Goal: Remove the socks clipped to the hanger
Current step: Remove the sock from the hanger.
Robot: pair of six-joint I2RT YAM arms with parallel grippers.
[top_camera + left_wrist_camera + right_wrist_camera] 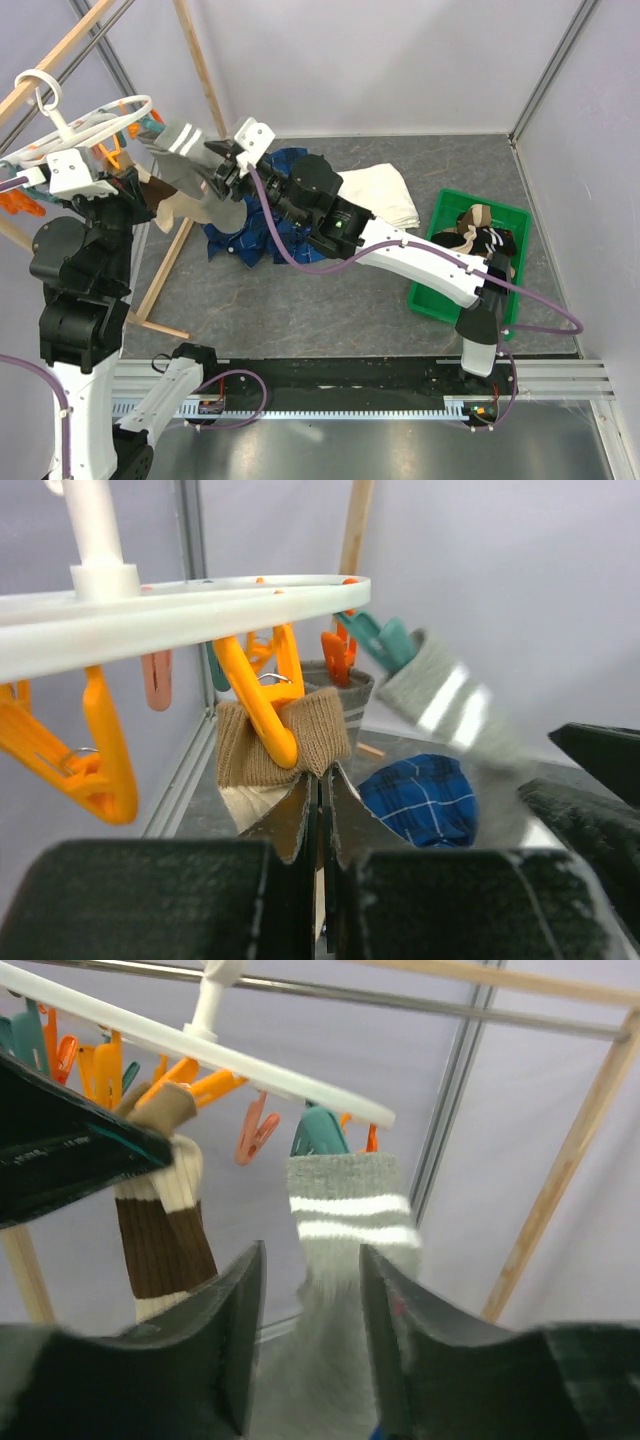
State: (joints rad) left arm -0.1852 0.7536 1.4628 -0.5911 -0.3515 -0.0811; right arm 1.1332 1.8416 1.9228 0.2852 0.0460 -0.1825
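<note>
Top external: some socks (480,232) already lie in green bin (447,210) at R, so task is partly done. Far L, the hanger (135,99) has socks on it yet. R gripper (222,168) reaches across, jaws open around grey sock (185,150) hanging from its clip.

Left wrist: L gripper (320,800) has jaws nearly together just under tan-cuffed sock (325,730), which hangs from orange clip (265,705). Can't tell if fabric is pinched. Another cuff is clipped behind.

Right wrist: R jaws open around grey sock below its white stripes; teal clip (320,1135) grips the top. Left to do, I'd judge: grey, tan, prob. one more.
</note>
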